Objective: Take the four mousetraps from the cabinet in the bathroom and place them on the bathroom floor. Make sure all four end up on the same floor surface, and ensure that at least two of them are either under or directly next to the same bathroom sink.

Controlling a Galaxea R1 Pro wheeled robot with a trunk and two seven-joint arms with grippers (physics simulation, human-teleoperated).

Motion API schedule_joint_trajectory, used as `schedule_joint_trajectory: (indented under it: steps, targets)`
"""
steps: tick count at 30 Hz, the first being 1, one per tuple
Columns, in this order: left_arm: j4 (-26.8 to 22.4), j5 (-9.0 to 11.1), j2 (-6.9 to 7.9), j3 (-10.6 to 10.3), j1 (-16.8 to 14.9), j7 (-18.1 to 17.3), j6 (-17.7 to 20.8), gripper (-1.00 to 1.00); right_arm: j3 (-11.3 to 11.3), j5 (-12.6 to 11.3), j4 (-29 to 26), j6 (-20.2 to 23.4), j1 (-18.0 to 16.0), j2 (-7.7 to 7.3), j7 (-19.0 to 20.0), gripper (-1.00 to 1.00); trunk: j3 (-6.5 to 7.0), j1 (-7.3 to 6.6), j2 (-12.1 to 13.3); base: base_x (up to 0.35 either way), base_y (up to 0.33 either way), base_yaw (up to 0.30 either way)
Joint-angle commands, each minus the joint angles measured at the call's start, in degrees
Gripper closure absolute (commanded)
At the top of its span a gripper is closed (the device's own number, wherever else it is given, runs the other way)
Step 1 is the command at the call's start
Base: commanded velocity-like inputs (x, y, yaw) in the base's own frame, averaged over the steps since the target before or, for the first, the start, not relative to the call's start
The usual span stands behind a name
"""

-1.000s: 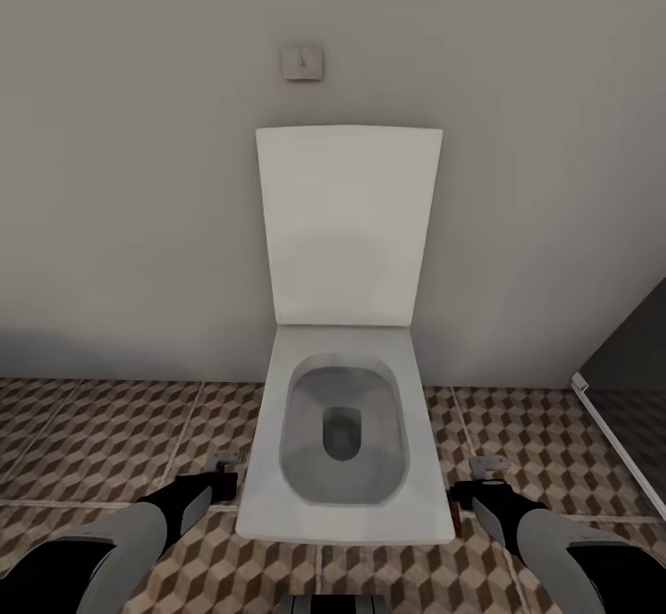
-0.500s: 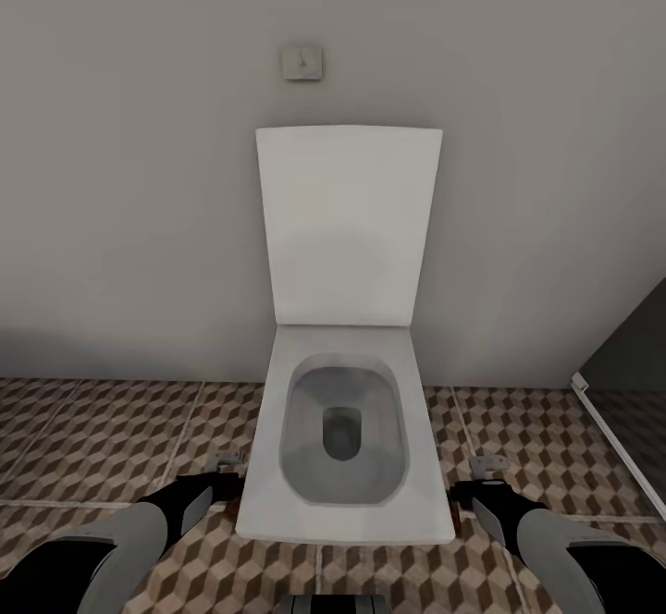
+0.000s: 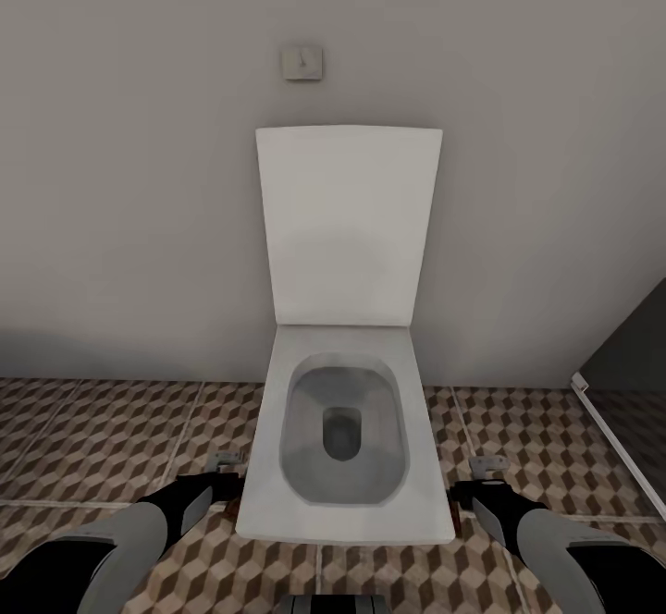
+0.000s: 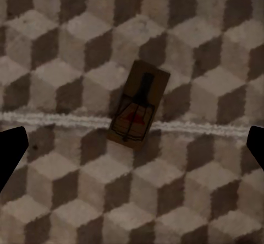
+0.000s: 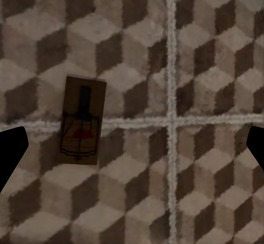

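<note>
One mousetrap (image 4: 137,109) lies flat on the cube-patterned bathroom floor (image 3: 92,438), straddling a grout line. My left gripper (image 4: 132,147) hangs above it, open, its dark fingertips (image 4: 11,153) far apart and holding nothing. A second mousetrap (image 5: 82,120) lies on the tiles beside a grout crossing, under my open right gripper (image 5: 132,150). In the head view the left gripper (image 3: 225,473) and right gripper (image 3: 483,477) hang low on either side of a toilet, and a brown sliver of mousetrap (image 3: 235,506) peeks out by its left base. The cabinet and the sink are out of view.
A white toilet (image 3: 342,503) with its lid up stands against the grey wall straight ahead, between my arms. A small square metal plate (image 3: 302,63) is fixed on the wall above it. A dark panel with a white edge (image 3: 620,438) borders the floor at the right.
A brown sliver of mousetrap now shows on the floor below my left gripper, by the toilet's base; a second ago it did not. Arms and camera have stayed still.
</note>
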Motion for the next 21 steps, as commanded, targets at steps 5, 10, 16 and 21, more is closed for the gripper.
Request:
schedule_joint_trajectory:
  steps: [5,10,16,21]
  targets:
    - [-0.11,0.54,0.00,-0.34,0.00,0.13,0.33,-1.00,0.28,0.22,0.06,0.21,-0.05,0.01,-0.14,-1.00,-0.04,-0.01,-0.02,0.000,0.000,0.000]
    - [-0.11,0.56,0.06,-0.26,0.00,0.14,0.31,-1.00,0.28,0.20,0.06,0.20,-0.05,0.01,-0.14,-1.00,-0.04,-0.01,-0.02,0.000,0.000,0.000]
    - [-0.11,0.57,0.02,-0.23,0.00,0.18,0.26,-1.00,0.33,0.22,0.06,0.20,-0.05,0.06,-0.14,-1.00,-0.04,-0.01,-0.02,0.000,0.000,0.000]
    - [-0.11,0.57,0.01,-0.22,0.00,0.25,0.29,-1.00,0.35,0.21,0.06,0.20,-0.05,0.07,-0.14,-1.00,-0.04,-0.01,-0.02,0.000,0.000,0.000]
